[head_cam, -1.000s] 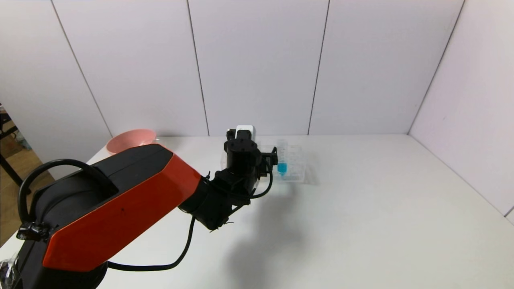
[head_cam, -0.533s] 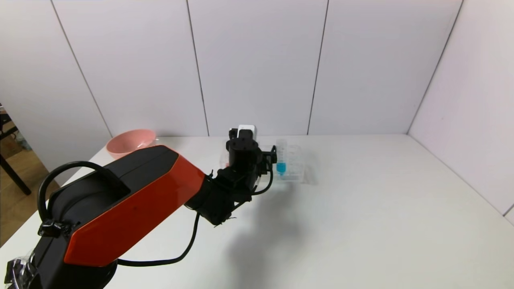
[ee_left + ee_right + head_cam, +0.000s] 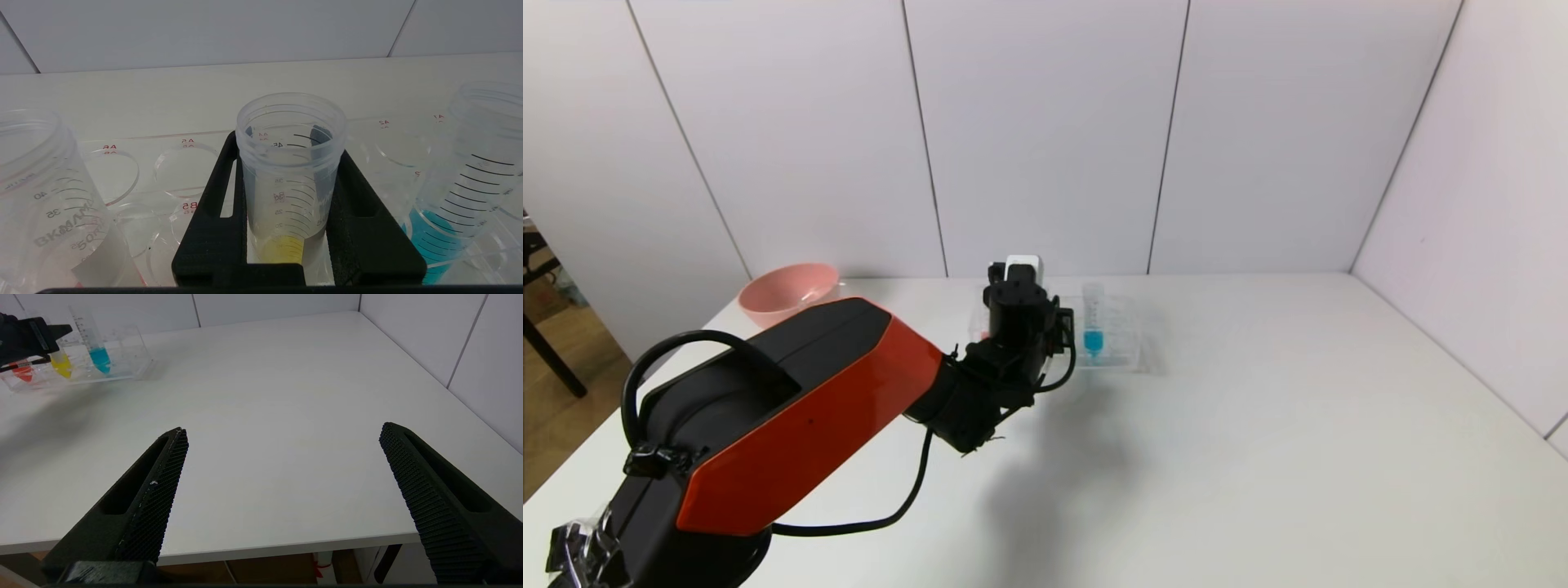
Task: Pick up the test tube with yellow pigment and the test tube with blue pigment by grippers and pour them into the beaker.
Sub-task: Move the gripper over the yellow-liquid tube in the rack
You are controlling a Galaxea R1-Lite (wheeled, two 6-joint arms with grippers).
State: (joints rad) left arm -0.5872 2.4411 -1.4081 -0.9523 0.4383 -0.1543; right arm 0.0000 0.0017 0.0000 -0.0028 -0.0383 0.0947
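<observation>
Grasping step: black left gripper [image 3: 286,245] clamped on the slim clear yellow-tipped test tube [image 3: 291,171], seated in the clear many-holed rack [image 3: 135,192] on the white table [image 3: 1258,449]
Next: lift straight up clear of the blue-tipped graduated tube [image 3: 461,196] beside it; right gripper [image 3: 282,498] parked wide open; beaker unseen

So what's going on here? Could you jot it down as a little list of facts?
left gripper: fingers closed on the yellow tube, at the rack
yellow tube: upright, standing in the rack
blue tube: upright in the rack, untouched
red tube: in the rack, beside the yellow one
rack: clear, at the table's far side
pink bowl: far left
right gripper: fingers open, empty, over the table's near edge
beaker: not seen
</observation>
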